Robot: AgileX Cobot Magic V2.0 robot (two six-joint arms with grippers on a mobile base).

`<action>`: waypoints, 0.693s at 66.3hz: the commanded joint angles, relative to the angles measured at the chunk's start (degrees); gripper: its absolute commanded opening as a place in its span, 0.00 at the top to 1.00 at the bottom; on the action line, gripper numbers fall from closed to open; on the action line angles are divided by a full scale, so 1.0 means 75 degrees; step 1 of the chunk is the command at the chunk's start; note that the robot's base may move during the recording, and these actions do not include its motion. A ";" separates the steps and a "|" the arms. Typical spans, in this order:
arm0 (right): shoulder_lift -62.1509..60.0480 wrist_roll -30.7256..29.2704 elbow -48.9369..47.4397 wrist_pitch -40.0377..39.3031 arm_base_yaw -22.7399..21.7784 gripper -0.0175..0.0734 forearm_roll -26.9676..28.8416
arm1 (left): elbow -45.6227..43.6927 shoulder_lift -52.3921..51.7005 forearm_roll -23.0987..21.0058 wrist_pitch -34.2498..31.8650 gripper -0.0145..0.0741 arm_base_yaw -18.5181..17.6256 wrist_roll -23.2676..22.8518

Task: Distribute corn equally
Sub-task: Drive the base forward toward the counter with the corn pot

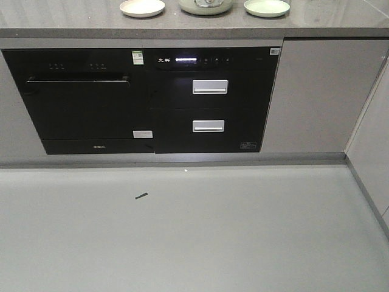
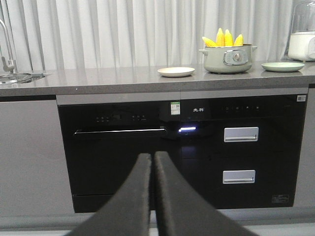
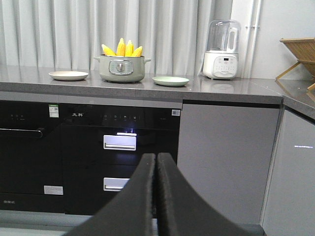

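Several yellow corn cobs [image 2: 224, 38] [image 3: 122, 48] stand upright in a pale green pot [image 2: 228, 59] [image 3: 121, 68] on the grey countertop. A cream plate [image 2: 176, 72] [image 3: 68, 75] [image 1: 142, 7] lies left of the pot and a light green plate [image 2: 282, 66] [image 3: 170, 80] [image 1: 267, 7] lies right of it; both are bare. My left gripper [image 2: 152, 156] and right gripper [image 3: 156, 157] are shut on nothing, low in front of the cabinets and well short of the counter. The front view shows only the pot's base [image 1: 205, 6].
Black built-in appliances with two silver drawer handles [image 1: 209, 86] fill the cabinet front below the counter. A white blender [image 3: 222, 50] and a wooden rack [image 3: 299, 56] stand at the right, a sink [image 2: 17, 76] at the left. A small dark scrap [image 1: 141, 196] lies on the floor.
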 commanded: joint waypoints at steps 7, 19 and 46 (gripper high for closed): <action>-0.0065 0.0000 0.0060 -0.0588 -0.0040 0.81 -0.0059 | -0.0127 -0.0127 -0.0064 -0.0563 0.84 0.0005 -0.0043; -0.0065 0.0000 0.0060 -0.0588 -0.0040 0.81 -0.0059 | -0.0127 -0.0127 -0.0064 -0.0563 0.84 0.0005 -0.0043; -0.0065 0.0000 0.0060 -0.0588 -0.0040 0.81 -0.0059 | -0.0127 -0.0127 -0.0064 -0.0563 0.84 0.0005 -0.0043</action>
